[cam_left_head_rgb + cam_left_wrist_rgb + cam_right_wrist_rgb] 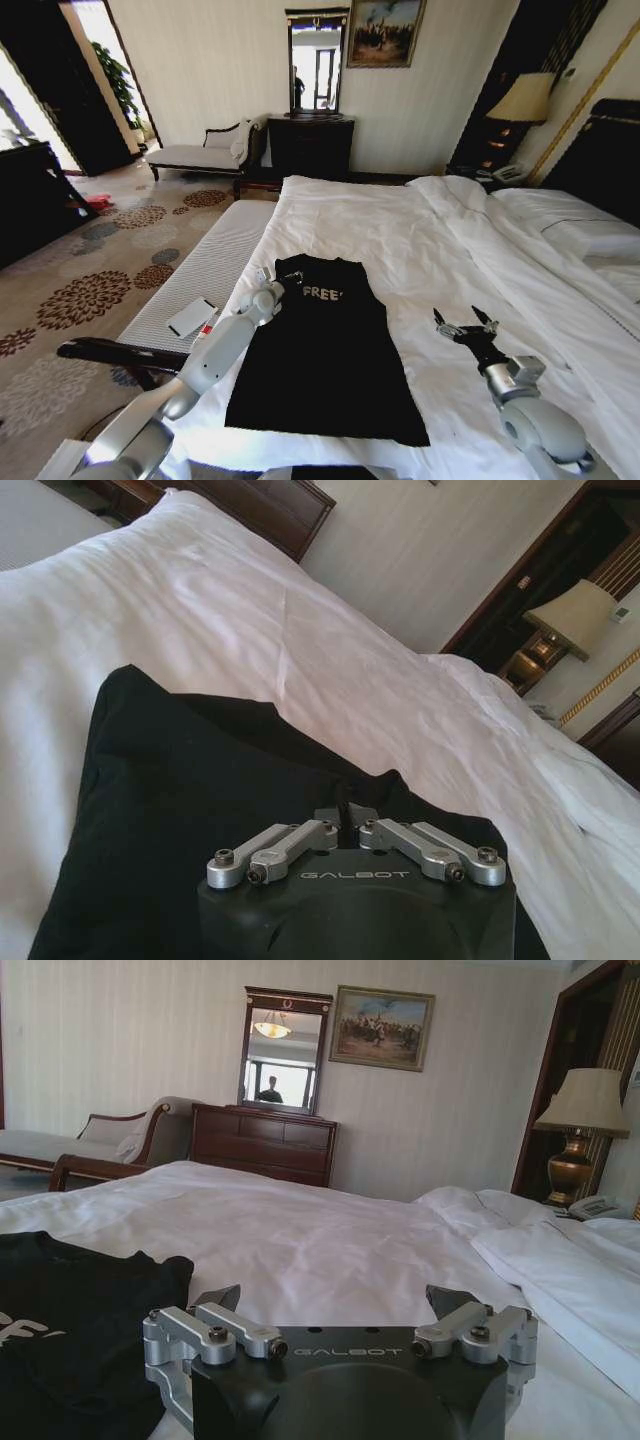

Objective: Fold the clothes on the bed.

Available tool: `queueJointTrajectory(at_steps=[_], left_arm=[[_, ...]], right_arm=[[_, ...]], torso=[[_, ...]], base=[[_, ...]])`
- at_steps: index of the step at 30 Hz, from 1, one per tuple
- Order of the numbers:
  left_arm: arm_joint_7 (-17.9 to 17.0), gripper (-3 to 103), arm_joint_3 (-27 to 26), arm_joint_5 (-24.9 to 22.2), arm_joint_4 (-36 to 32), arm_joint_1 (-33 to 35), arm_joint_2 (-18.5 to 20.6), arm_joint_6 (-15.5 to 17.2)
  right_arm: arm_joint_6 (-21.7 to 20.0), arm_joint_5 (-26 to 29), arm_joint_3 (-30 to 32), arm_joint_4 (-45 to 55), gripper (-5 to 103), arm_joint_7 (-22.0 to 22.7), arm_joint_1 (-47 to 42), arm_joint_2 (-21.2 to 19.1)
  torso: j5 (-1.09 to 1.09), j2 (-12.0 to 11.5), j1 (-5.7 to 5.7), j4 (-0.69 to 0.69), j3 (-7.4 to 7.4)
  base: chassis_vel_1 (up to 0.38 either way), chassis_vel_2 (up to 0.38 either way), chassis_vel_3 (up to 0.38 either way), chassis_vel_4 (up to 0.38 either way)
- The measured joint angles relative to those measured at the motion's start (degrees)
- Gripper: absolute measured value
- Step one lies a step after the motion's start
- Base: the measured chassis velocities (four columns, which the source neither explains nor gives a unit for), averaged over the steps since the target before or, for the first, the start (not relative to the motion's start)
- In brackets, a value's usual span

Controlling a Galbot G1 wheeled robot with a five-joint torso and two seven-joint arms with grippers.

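Note:
The clothes (325, 355) are one black T-shirt with pale "FREE!" lettering, lying flat near the foot of the bed (420, 225), sleeves tucked in. My left gripper (283, 279) sits at the shirt's upper left corner by the collar. In the left wrist view the left gripper (345, 817) has its fingertips pressed together, with the black fabric (200, 800) pinched up against them. My right gripper (465, 324) hovers open over bare white duvet, a short way right of the shirt. In the right wrist view the right gripper (335, 1302) has nothing between its fingers, and the shirt (70, 1330) lies off to one side.
A white-cushioned bench (215, 255) runs along the bed's left side with a flat white object (190, 317) on it. Pillows (580, 225) lie at the right by the dark headboard. A dresser with mirror (310, 140), a chaise (200, 155) and a lamp (522, 98) line the far wall.

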Motion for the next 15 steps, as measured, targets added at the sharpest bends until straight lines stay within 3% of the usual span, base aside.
queueJointTrajectory(at_steps=[4,5,12,14,15], left_arm=[[-0.1,24,0.1,0.3,-1.4,0.4,1.2,0.0],[-0.1,24,0.1,0.3,-1.4,0.4,1.2,0.0],[-0.8,56,0.4,0.3,-5.0,2.0,3.7,0.2],[-1.0,56,0.2,0.3,-5.6,2.3,4.1,0.3],[-1.4,62,-0.1,0.2,-6.6,2.7,4.6,0.3]], right_arm=[[-0.3,0.1,-0.8,0.0,100,0.1,0.8,-0.1],[-0.3,0.1,-0.8,0.0,100,0.1,0.8,-0.1],[-0.4,0.1,-1.2,-0.7,100,0.7,1.9,-0.7],[-0.6,0.1,-1.3,-0.7,100,1.0,2.1,-0.9],[-1.2,-0.1,-1.4,-0.8,100,2.0,2.5,-1.1]], torso=[[0.00,0.0,0.00,0.00,0.00],[0.00,0.0,0.00,0.00,0.00],[0.00,0.0,0.00,0.00,0.00],[0.00,0.0,0.00,0.00,0.00],[0.00,0.0,0.00,-0.02,0.00]], base=[[0.000,0.000,0.000,0.000],[0.000,0.000,0.000,0.000],[0.000,0.000,0.000,0.000],[0.000,0.000,0.000,0.000],[0.000,0.000,0.000,0.000]])
